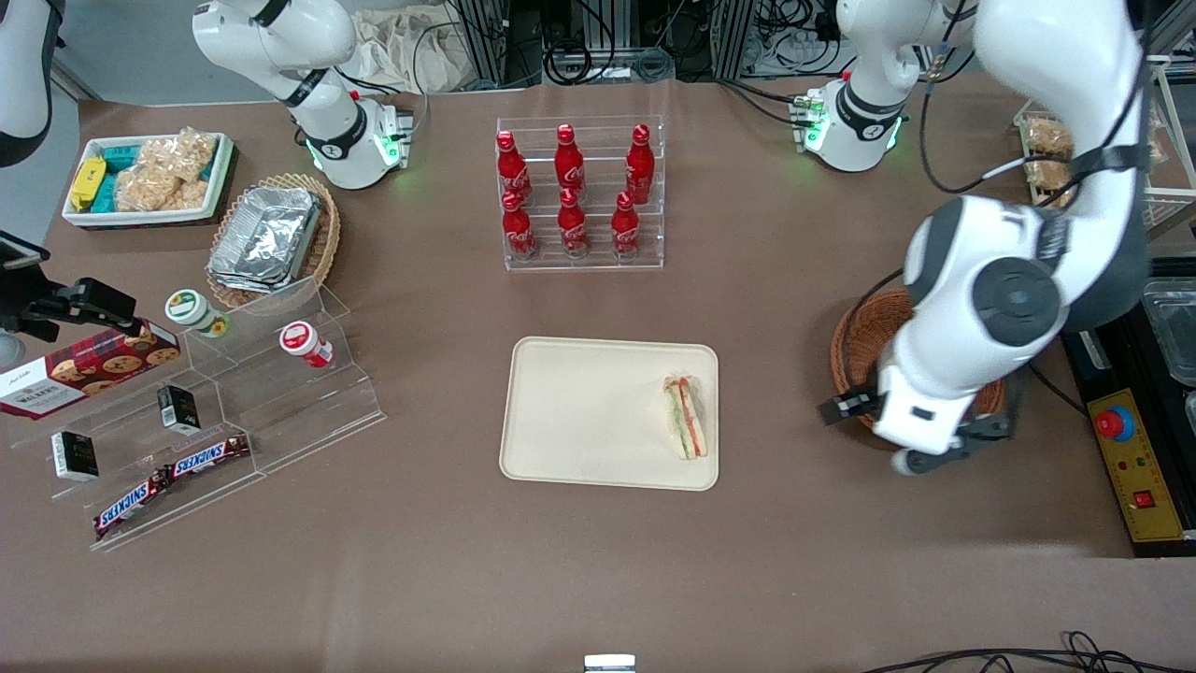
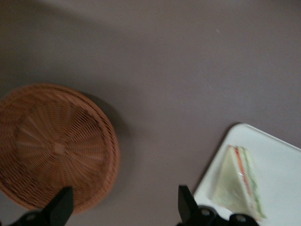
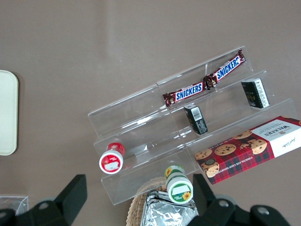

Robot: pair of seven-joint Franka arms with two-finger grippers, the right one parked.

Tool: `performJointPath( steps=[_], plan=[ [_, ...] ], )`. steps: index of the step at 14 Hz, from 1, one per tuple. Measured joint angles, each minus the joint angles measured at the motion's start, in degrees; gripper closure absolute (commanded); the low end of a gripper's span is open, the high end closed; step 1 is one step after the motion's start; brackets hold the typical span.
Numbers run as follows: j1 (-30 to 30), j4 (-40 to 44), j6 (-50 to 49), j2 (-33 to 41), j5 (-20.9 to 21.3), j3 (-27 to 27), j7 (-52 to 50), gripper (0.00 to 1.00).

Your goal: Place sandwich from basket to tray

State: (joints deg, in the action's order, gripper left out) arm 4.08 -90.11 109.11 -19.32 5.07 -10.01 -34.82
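Brown matting is covering the whole table point(image 1: 448, 561), with cables and metal framing lying along the upper edge of the front view. At the upper left of the frame a white bin point(image 1: 148, 179) is holding bagged snacks, and just beside it a pale oval wicker basket point(image 1: 322, 245) is carrying foil containers point(image 1: 264, 236). Below these, a clear stepped stand point(image 1: 234, 421) is displaying two small round tubs, dark little boxes and two Snickers bars point(image 1: 173, 481), with a red cookie box point(image 1: 84, 369) sitting at its left end. At the upper middle of the frame a clear rack point(image 1: 579, 192) is holding six red bottles upright.

At the centre of the frame the tray point(image 1: 598, 411) is lying flat, and the sandwich point(image 1: 687, 418) is resting on it, close to its right rim, clear of the fingers. To the right, well apart from the tray, the basket point(image 1: 864, 341) is sitting partly hidden under the working arm. The wrist camera is showing the basket point(image 2: 56, 148) with nothing in it and the sandwich point(image 2: 240, 181) lying on the tray point(image 2: 282, 165).

At the right of the front frame the gripper point(image 1: 920, 439) is hanging above the basket's near edge; in the wrist view the gripper point(image 2: 122, 205) is showing its fingers point(image 2: 61, 205) spread wide apart, gripping nothing.
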Motion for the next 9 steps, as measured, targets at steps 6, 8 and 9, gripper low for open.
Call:
performJointPath(
  steps=[6, 8, 9],
  plan=[
    [-6.1, -9.6, -1.1, 11.0, -3.1, 0.0, 17.9, 0.0],
    [-6.2, -10.0, -3.4, 12.3, -3.1, -0.1, 22.8, 0.0],
    [-6.5, -9.3, -4.7, 12.5, -3.1, -0.1, 24.3, 0.0]
  ],
)
